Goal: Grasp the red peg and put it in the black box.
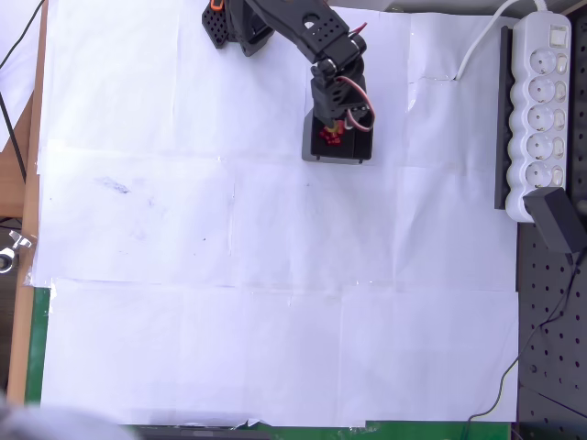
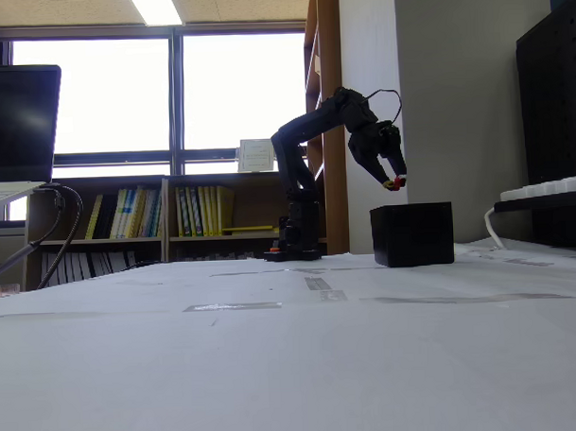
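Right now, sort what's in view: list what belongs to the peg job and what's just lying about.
Job:
- red peg, held at the gripper above the box
- black box

Lying about:
- white power strip
- black adapter
- monitor

Black box (image 1: pixel 312 147), red pegs (image 1: pixel 328 137) — white power strip (image 1: pixel 543 101), black arm (image 1: pixel 303 27)

White paper sheets (image 1: pixel 275 302) are covering the table, matt, taped at the seams, slightly wrinkled. Black box (image 2: pixel 412 234) is looking like matt plastic. Arm (image 1: pixel 312 37) is showing as black matt plastic. Power strip (image 1: pixel 541 101) is glossy white plastic. Table edge (image 1: pixel 27 229) is looking like wood. Pegboard (image 1: pixel 550 367) is showing dark and perforated.
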You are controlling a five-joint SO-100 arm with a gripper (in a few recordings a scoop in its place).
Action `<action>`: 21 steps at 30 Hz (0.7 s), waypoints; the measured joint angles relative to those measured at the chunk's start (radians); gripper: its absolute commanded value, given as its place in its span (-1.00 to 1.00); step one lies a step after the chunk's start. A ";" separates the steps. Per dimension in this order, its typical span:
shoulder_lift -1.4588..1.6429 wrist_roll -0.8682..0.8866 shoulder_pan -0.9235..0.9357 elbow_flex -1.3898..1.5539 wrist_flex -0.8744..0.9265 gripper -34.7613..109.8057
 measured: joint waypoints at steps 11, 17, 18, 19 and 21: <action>0.026 -0.023 0.002 -0.040 -0.046 -0.38; 0.026 -0.061 0.002 -0.041 -0.043 -0.19; 0.026 -0.075 0.002 -0.041 -0.043 -0.19; 0.026 -0.083 0.005 -0.041 -0.043 -0.19; 0.026 -0.083 0.012 -0.041 -0.043 -0.19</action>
